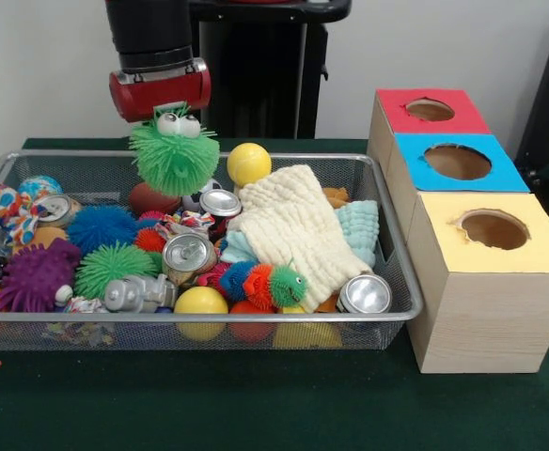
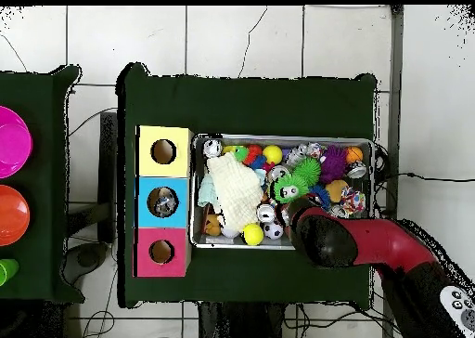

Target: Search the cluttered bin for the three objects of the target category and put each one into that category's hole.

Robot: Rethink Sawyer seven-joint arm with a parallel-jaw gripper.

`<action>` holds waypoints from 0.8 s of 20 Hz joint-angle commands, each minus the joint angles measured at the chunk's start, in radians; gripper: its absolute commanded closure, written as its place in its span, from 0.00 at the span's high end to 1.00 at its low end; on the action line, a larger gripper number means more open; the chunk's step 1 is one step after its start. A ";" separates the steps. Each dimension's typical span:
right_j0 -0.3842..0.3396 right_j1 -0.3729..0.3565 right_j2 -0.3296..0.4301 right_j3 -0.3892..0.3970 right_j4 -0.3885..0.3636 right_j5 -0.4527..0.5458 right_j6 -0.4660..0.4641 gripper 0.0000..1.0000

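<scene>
My gripper (image 1: 169, 115) is shut on a green spiky toy with googly eyes (image 1: 174, 155). The toy hangs in the air above the back left part of the wire bin (image 1: 209, 319). In the overhead view the same green toy (image 2: 286, 188) shows just beyond the end of the red arm (image 2: 371, 246). Other spiky toys lie in the bin: a purple one (image 1: 35, 274), a blue one (image 1: 101, 225), a second green one (image 1: 113, 266) and a multicoloured caterpillar (image 1: 260, 282). Right of the bin stand three boxes with holes: red (image 1: 397, 113), blue (image 1: 425, 174), yellow (image 1: 453, 249).
The bin also holds a cream cloth (image 1: 293, 230), a pale blue cloth (image 1: 359, 225), several crushed cans such as one at the middle (image 1: 188, 256) and one at the front right (image 1: 364, 294), and yellow balls (image 1: 248, 163). Green cloth covers the table (image 1: 256, 404).
</scene>
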 commanded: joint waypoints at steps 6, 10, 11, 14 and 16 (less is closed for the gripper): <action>0.041 -0.038 -0.079 -0.006 0.084 0.035 0.167 0.00; 0.052 -0.018 -0.070 -0.018 0.118 0.021 0.169 0.00; 0.055 -0.012 -0.061 -0.020 0.133 0.013 0.172 0.00; 0.076 -0.018 -0.064 -0.025 0.156 0.015 0.177 0.00; 0.084 -0.019 -0.069 -0.029 0.166 0.026 0.170 0.00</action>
